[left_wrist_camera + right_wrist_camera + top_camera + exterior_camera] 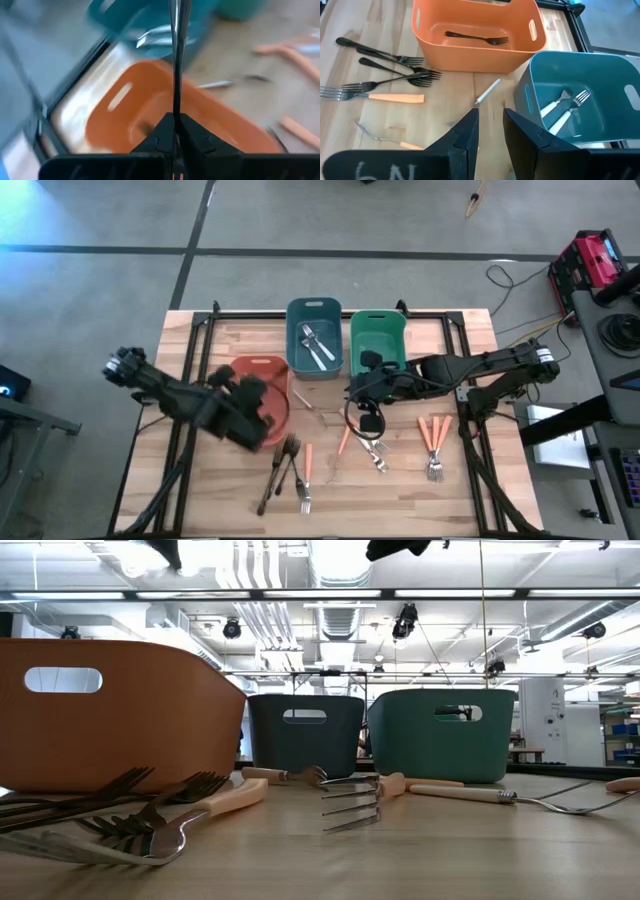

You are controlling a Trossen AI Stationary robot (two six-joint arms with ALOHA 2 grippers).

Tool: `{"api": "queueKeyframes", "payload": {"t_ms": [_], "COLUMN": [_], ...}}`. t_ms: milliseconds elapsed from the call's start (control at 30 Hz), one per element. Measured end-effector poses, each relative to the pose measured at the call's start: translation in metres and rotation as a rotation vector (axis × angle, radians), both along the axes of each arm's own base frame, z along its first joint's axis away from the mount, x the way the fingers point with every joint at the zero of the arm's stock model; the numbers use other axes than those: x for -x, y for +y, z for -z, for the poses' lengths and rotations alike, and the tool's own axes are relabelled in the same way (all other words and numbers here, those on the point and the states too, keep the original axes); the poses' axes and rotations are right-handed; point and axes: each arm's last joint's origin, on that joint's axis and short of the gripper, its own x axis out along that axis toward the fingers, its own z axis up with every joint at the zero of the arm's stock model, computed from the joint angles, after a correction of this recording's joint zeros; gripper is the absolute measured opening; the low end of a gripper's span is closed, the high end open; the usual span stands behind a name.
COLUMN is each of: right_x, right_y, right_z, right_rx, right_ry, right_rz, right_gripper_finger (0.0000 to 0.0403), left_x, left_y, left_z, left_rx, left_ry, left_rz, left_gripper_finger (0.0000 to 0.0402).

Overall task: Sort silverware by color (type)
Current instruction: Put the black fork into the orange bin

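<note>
Wooden tabletop (400, 490) under pipework; left end effector (176, 131) clamps fork (176, 60), right (490, 131) parted.

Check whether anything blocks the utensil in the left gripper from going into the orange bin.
Nothing visible does. The left gripper is shut on a thin utensil right at the orange bin, whose top is uncovered. Only one dark fork lies flat on its floor.
</note>
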Motion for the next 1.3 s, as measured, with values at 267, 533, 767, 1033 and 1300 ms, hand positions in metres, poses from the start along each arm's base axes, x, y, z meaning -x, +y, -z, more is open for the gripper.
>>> {"api": "queueKeyframes", "payload": {"t_ms": [267, 533, 767, 1033, 1300], "right_x": [-0.001, -0.004, -0.005, -0.005, -0.004], "right_y": [-0.002, -0.018, -0.034, -0.039, -0.039], "right_z": [-0.001, -0.001, -0.001, -0.001, 0.0], "right_rx": [0.058, 0.1, 0.102, 0.101, 0.102], "right_ry": [-0.008, 0.001, 0.005, 0.009, 0.014], "right_rz": [-0.037, -0.02, 0.028, 0.043, 0.043], "right_gripper_finger": [0.0079, 0.0079, 0.0079, 0.0079, 0.0079], "left_x": [0.02, 0.032, 0.029, 0.017, 0.011], "left_y": [0.017, 0.022, 0.021, 0.015, 0.016], "left_z": [0.057, 0.098, 0.105, 0.123, 0.134], "left_rx": [0.158, 0.2, 0.216, 0.222, 0.261], "left_ry": [-0.151, -0.16, -0.184, -0.159, -0.07], "left_rz": [-0.23, -0.382, -0.436, -0.482, -0.524], "left_gripper_finger": [0.0, 0.0, 0.0, 0.0, 0.0]}}
